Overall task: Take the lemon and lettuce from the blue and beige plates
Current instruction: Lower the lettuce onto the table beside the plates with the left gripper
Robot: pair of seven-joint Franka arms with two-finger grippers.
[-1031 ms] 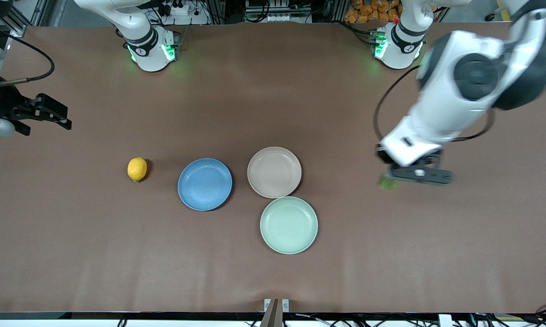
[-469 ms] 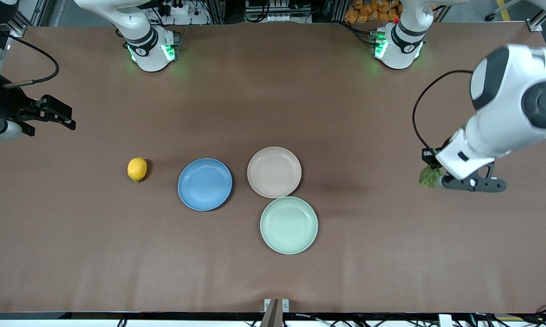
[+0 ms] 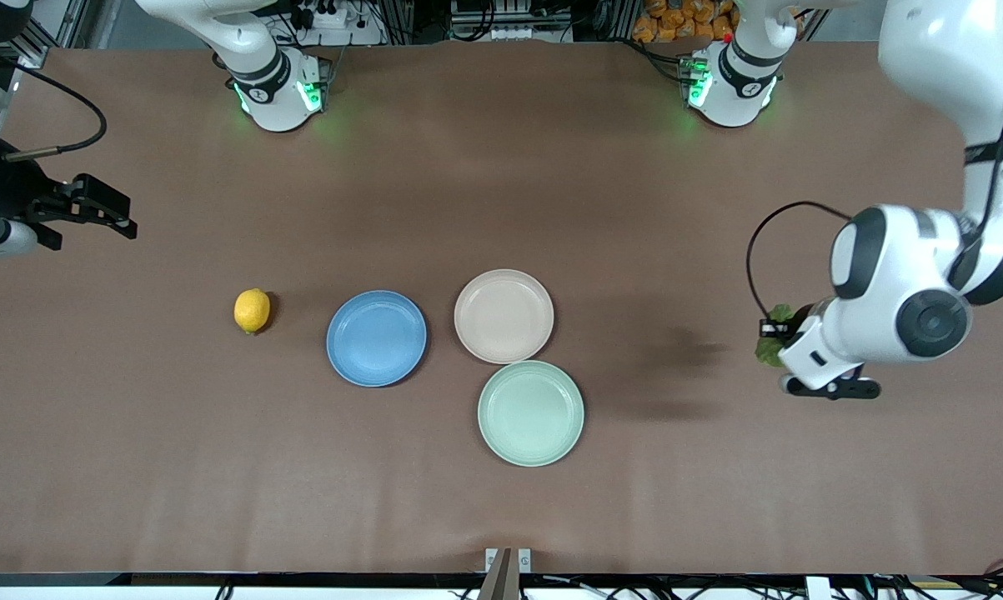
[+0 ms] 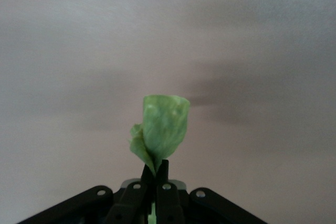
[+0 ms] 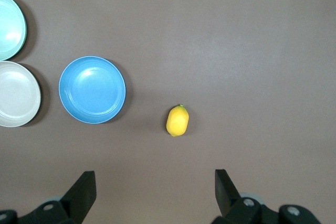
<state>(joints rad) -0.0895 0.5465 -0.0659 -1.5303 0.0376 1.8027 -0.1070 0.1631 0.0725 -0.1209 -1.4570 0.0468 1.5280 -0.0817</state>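
Now the left gripper [image 3: 804, 367] is lowering the wrinkled green lettuce leaf [image 4: 160, 128], pinched in shut jaws, to the right of the empty beige plate [image 3: 504, 316], while the right gripper's [image 3: 92, 208] wide-open jaws wait near the small yellow lemon [image 3: 252, 311] resting on the brown desk [image 3: 501, 500] beside the empty blue plate [image 3: 376, 337].

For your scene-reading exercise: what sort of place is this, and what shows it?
Probably a robotics lab: two arm bases bolted at one table edge, toy-like lemon and lettuce, plus cables and metal framing along the edge.
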